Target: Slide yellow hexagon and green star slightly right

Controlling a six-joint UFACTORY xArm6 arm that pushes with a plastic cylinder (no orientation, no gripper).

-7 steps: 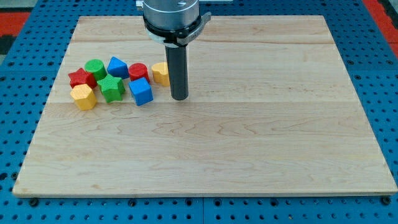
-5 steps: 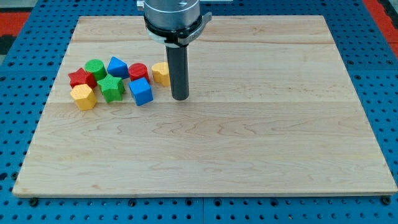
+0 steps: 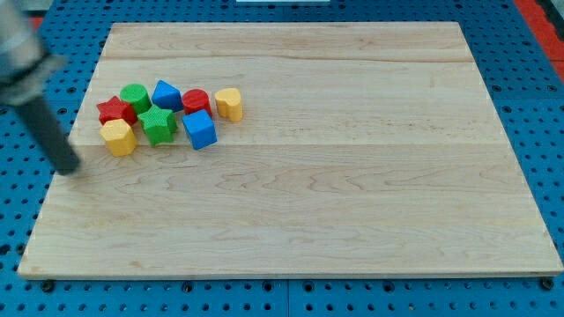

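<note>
Pushing from here risks dragging neighbours along: my tip (image 3: 68, 169), a blurred dark rod with no claw to open or close, sits at the board's left edge, left of and slightly below the yellow hexagon (image 3: 118, 137). The green star (image 3: 158, 123) sits just right of it, crowded by the red star (image 3: 114, 110), green cylinder (image 3: 135, 95) and blue cube (image 3: 200, 129) (a rightward shove could jam these together). The blocks look textured and matte; the wooden board (image 3: 352, 194) shows pale grain.
</note>
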